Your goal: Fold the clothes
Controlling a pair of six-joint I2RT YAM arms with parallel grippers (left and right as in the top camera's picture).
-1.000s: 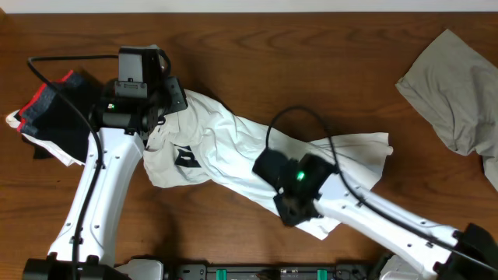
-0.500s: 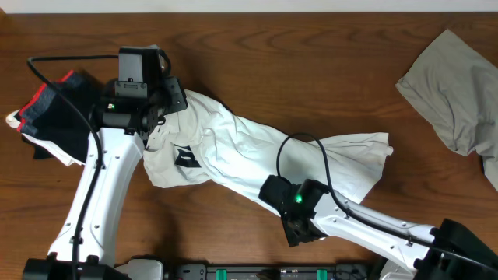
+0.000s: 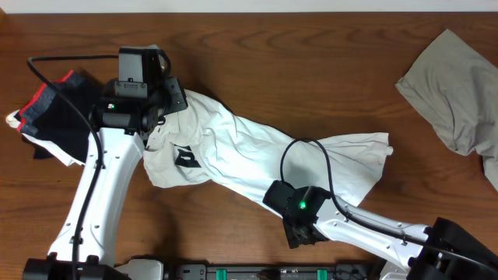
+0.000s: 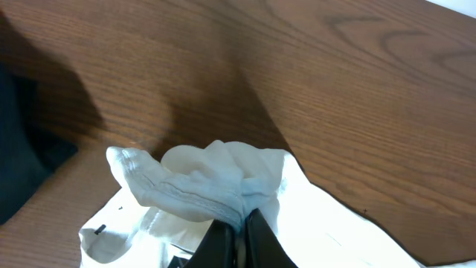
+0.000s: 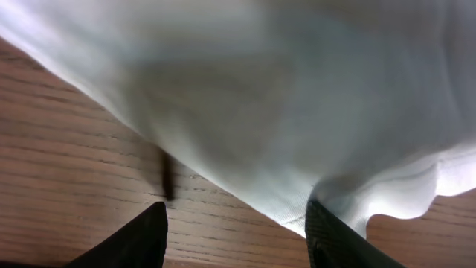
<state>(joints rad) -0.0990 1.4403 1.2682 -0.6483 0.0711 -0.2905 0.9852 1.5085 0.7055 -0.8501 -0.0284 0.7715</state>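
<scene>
Hem grab looks like the step in hand. Right gripper [image 5: 236, 234] sits at 6 o'clock, jaws spread, nothing clamped. That wrist view is blurry, so I can't tell if the white T-shirt's [image 3: 233, 144] lower edge is between them yet. I'd nose in deeper for a full bite of cloth before closing. The shirt lies bunched across the middle of the table [image 3: 311, 62]. Left gripper [image 4: 236, 227] at 10 o'clock is clenched on a ribbed edge, a good anchor to pull against. Grey-khaki garment [image 3: 455, 93] at 2 and black red-edged garment [image 3: 58, 117] at 9 can wait.

Bare table [image 3: 311, 62] behind white T-shirt [image 3: 233, 140]; grey garment [image 3: 455, 89] blocks far right corner
</scene>
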